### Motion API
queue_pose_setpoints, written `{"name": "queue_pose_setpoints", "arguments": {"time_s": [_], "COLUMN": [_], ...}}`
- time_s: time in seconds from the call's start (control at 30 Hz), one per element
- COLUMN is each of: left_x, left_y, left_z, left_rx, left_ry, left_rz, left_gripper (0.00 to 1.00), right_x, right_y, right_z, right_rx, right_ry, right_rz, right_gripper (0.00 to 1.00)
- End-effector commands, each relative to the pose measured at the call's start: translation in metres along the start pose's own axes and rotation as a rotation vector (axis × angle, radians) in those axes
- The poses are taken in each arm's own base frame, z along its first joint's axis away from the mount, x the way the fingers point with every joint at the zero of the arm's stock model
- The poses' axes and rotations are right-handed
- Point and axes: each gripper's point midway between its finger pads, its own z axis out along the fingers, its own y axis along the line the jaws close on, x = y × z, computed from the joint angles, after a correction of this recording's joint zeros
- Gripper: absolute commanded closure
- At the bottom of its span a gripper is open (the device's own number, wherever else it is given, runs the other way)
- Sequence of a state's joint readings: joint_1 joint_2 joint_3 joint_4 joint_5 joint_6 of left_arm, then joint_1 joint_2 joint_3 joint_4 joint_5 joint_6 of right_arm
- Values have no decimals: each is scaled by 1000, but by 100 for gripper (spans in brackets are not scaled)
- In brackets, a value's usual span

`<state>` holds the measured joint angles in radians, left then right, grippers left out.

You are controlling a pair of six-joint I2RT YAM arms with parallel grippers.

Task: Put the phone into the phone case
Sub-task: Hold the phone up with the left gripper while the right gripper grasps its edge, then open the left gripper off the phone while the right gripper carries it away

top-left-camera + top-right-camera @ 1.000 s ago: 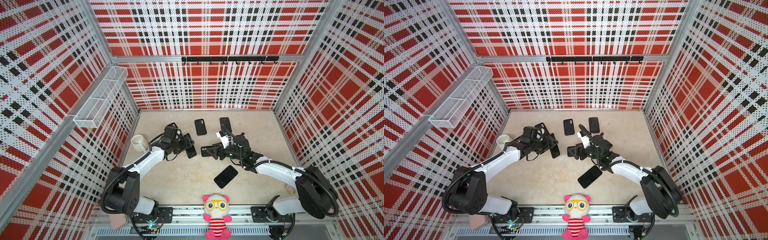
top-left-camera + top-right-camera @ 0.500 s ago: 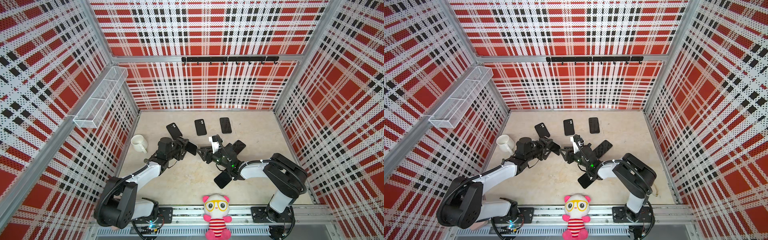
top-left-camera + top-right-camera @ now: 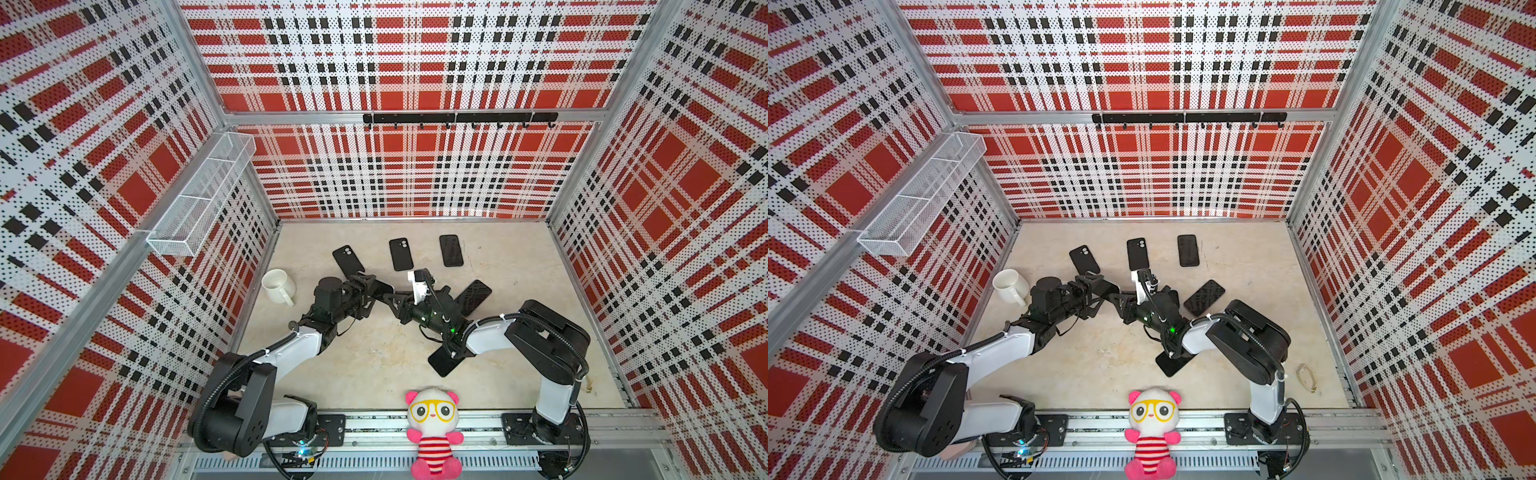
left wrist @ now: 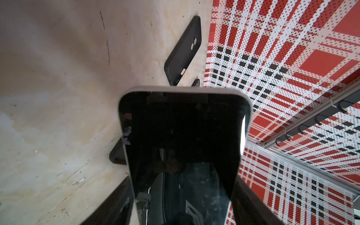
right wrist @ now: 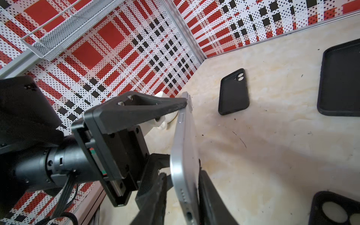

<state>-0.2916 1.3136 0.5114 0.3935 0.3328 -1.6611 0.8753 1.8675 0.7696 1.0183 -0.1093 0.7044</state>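
Observation:
A silver-edged phone (image 4: 181, 136) with a dark screen hangs above the table between both arms, seen in both top views (image 3: 383, 288) (image 3: 1105, 286). My left gripper (image 4: 181, 214) is shut on it across its width, one finger on each long edge. My right gripper (image 5: 183, 173) faces it from the other side and is closing on the phone's (image 5: 184, 136) end across its flat faces. Several black phone cases lie at the back of the table; the nearest (image 3: 348, 259) (image 5: 233, 91) lies open side up just behind the grippers.
A white mug (image 3: 276, 284) stands left of the left gripper. Two more black cases (image 3: 401, 254) (image 3: 451, 250) lie at the back. A dark slab (image 3: 471, 297) and another (image 3: 446, 361) lie beside and under the right arm. A plush toy (image 3: 432, 419) sits at the front rail.
The right arm swung in from the right to the phone's free end and its jaws narrowed onto it. The left gripper held the phone roughly in place.

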Motion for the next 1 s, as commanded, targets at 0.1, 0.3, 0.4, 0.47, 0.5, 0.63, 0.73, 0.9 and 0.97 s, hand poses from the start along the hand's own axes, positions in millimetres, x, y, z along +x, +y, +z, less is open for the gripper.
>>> {"name": "queue_pose_setpoints", "arguments": {"time_s": [0.1, 0.3, 0.4, 0.47, 0.5, 0.63, 0.73, 0.9, 0.97], "left_x": [9, 14, 15, 16, 16, 16, 15, 7, -1], "left_y": [-25, -28, -31, -34, -34, -38, -43, -43, -40], "left_z": [-1, -1, -2, -2, -3, -6, -9, -11, -11], "left_rx": [91, 109, 123, 130, 133, 147, 160, 136, 96], "left_ry": [27, 44, 47, 48, 48, 44, 42, 11, -21], "left_rz": [18, 19, 39, 60, 69, 133, 188, 292, 358], "left_gripper": [100, 100, 69, 36, 23, 2, 2, 2, 2], "right_x": [-2, -1, -2, -6, -7, -22, -34, -56, -68], "right_y": [4, 4, 5, 6, 7, 10, 6, -9, -16], "right_z": [4, 6, 5, 6, 6, 4, -1, -16, -23], "right_rx": [1, -3, 1, 6, 8, -2, 11, 68, 104], "right_ry": [-14, -11, -9, -7, -7, -13, -14, -13, -3], "right_rz": [-10, -7, -17, -29, -35, -59, -63, -59, -76], "right_gripper": [83, 94, 96, 99, 99, 100, 100, 100, 100]}}
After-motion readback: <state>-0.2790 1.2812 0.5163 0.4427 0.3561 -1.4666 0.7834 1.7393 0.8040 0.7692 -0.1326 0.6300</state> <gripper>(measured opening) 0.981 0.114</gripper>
